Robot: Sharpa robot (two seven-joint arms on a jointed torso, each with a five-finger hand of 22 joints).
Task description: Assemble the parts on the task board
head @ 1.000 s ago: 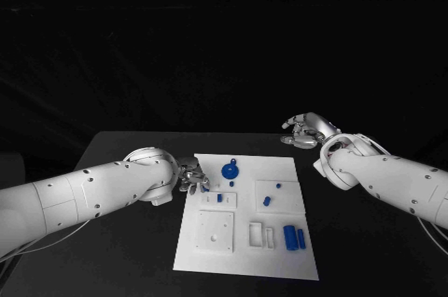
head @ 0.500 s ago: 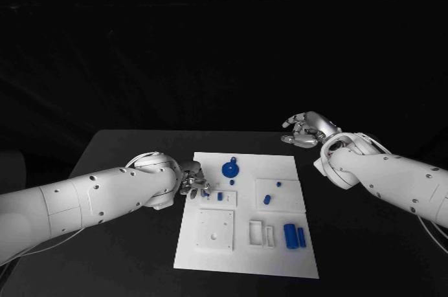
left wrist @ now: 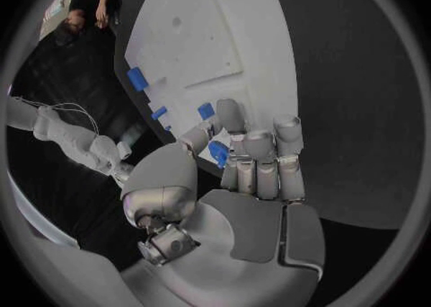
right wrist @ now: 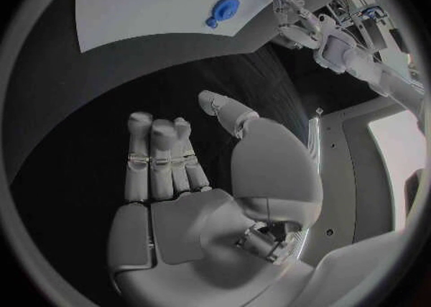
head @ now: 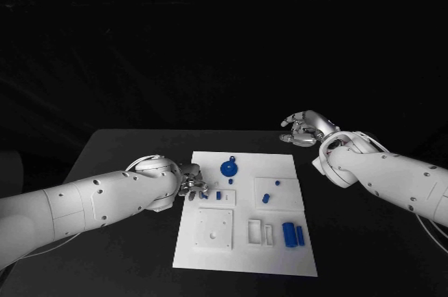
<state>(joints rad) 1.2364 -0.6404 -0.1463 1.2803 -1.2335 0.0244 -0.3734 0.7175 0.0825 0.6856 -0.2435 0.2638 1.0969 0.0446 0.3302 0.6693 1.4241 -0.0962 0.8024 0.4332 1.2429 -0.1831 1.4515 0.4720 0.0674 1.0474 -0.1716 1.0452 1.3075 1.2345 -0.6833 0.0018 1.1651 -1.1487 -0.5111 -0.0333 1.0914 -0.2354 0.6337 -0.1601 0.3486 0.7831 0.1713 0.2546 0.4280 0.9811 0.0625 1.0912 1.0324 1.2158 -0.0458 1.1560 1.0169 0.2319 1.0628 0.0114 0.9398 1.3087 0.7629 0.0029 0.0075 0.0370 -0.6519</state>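
The left hand (head: 193,183) is hovering over the board's (head: 280,258) left edge, at about 10 o'clock from the board's middle, pinching a small blue part (left wrist: 218,152) between thumb and fingers. The right hand (head: 305,129) is hanging off the board over the black table (head: 122,148), at about 1 o'clock from the board's middle, holding nothing, its fingers loosely apart. On the board, a round blue disc (head: 230,169) is lying near the far edge at 12 o'clock, and two blue cylinders (head: 294,235) are lying side by side at about 4 o'clock.
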